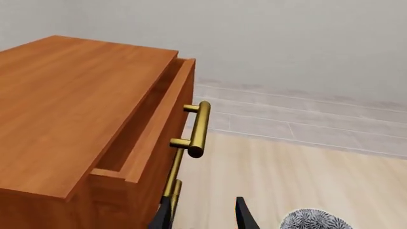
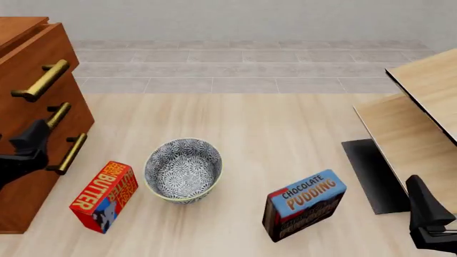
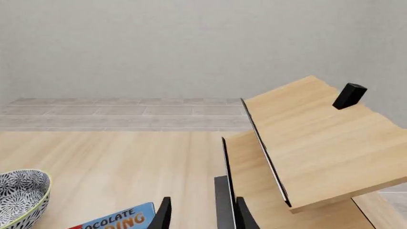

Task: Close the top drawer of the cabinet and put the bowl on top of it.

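— Two grippers, both empty? Left gripper (image 2: 32, 140) by the cabinet (image 2: 29, 59), right gripper (image 3: 200, 212) low beside pale furniture (image 3: 318, 143).
— Both fingers apart. Top drawer (image 1: 162, 124) slightly open (handle untouched); bowl (image 2: 183, 170) on the table (image 2: 271, 128).

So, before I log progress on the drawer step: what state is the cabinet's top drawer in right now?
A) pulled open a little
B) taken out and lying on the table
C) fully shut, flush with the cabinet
A: in the left wrist view the top drawer juts out past the cabinet top, leaving an open gap.
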Available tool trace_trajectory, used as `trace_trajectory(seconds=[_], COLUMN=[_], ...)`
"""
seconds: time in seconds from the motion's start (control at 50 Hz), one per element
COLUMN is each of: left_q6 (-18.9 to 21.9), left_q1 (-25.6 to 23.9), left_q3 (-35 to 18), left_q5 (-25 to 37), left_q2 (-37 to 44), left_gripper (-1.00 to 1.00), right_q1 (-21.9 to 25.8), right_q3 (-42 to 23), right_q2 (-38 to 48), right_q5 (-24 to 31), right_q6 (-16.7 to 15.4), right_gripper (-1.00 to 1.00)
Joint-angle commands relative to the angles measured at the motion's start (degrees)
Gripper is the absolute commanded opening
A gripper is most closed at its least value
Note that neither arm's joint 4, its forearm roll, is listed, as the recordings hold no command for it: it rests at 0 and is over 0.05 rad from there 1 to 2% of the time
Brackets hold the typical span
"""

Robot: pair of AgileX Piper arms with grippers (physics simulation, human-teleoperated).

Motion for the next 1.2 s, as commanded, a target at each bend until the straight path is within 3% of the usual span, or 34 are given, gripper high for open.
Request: trace_trajectory(seconds=[0.02,1.2], left_q6=[0.16,-1.38], left_q1=[2.69,10.27], left_q3=[0.41,-1.43], left_q5=[-0.38,-9.25], left_q2=[0.18,11.4], left_gripper=[1.0,1.0], right_q1=[-0.01,0.0], right_q3=[-0.02,-0.02], right_q2=[-0.3,-0.31], right_q5=[0.31,0.31], right_q6=[0.01,0.0], right_gripper=[1.0,1.0])
